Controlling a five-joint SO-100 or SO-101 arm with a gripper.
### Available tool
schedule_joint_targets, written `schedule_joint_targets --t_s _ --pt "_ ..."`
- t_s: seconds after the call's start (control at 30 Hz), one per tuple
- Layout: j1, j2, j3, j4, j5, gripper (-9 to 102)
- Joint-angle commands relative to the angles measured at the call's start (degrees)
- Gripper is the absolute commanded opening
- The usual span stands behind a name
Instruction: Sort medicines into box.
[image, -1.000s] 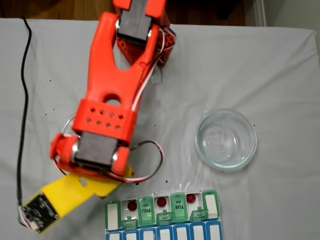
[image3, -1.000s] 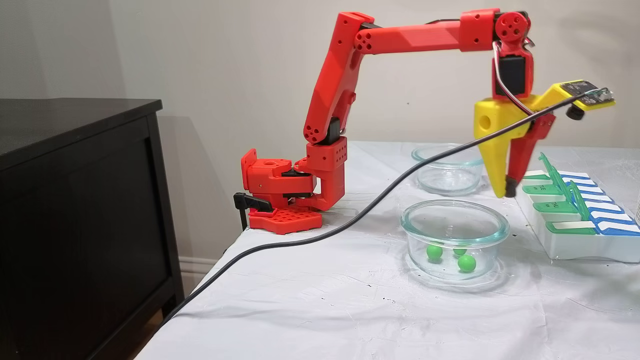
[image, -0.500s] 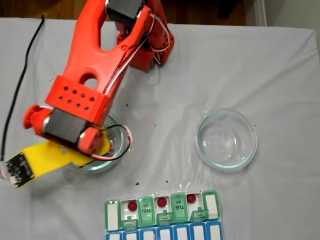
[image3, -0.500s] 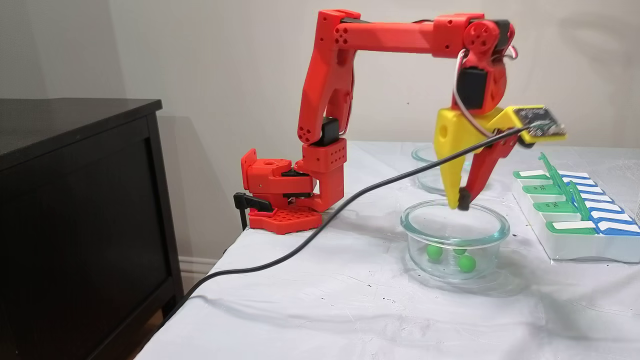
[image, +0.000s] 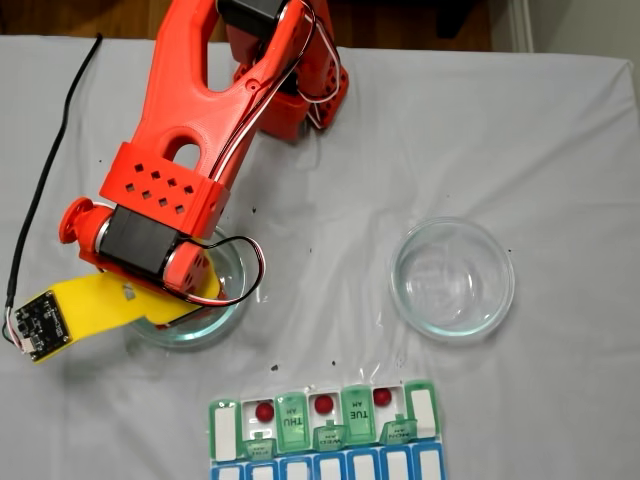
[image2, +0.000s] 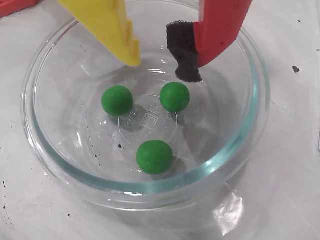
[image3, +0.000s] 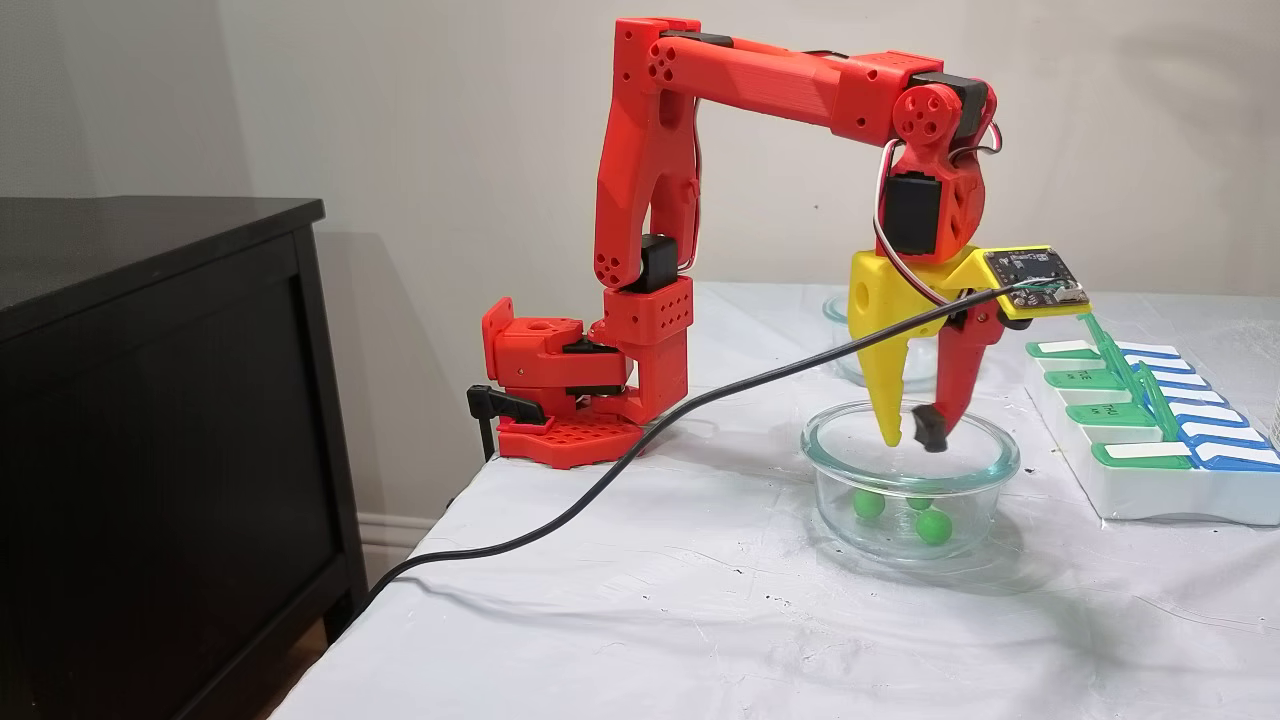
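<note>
Three green medicines (image2: 117, 100) (image2: 174, 96) (image2: 154, 156) lie on the bottom of a clear glass dish (image2: 250, 130). My gripper (image2: 160, 67) hangs open just inside the dish's rim, above the balls, touching none. Its yellow finger (image2: 120, 30) is on the left and its red finger with the black pad (image2: 184, 50) on the right. A fixed view from the side shows the gripper (image3: 910, 440) at rim height over the green balls (image3: 933, 527). The box (image: 424, 410) lies at the table's near edge with three dark red medicines (image: 264, 411) (image: 323, 403) (image: 382, 396) in open cells.
A second, empty glass dish (image: 398, 290) stands to the right of the first in the view from above. A black cable (image3: 600, 470) runs from the wrist camera across the table's left side. A dark cabinet (image3: 150, 400) stands beside the table.
The arm swung from beside the box over to the dish with the green balls and came down to its rim. The fingers went from shut to open.
</note>
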Motion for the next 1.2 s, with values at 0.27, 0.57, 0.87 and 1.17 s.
schedule_joint_targets --t_s 0.27,0.57,0.87,1.17 --pt "-0.26 0.70 -2.29 -1.14 -0.26 17" --pt "-0.53 0.97 -0.35 -3.52 -0.35 19" --pt "-0.79 3.08 3.52 -5.19 -1.23 19" --pt "-1.23 3.96 6.06 -7.21 -1.32 19"
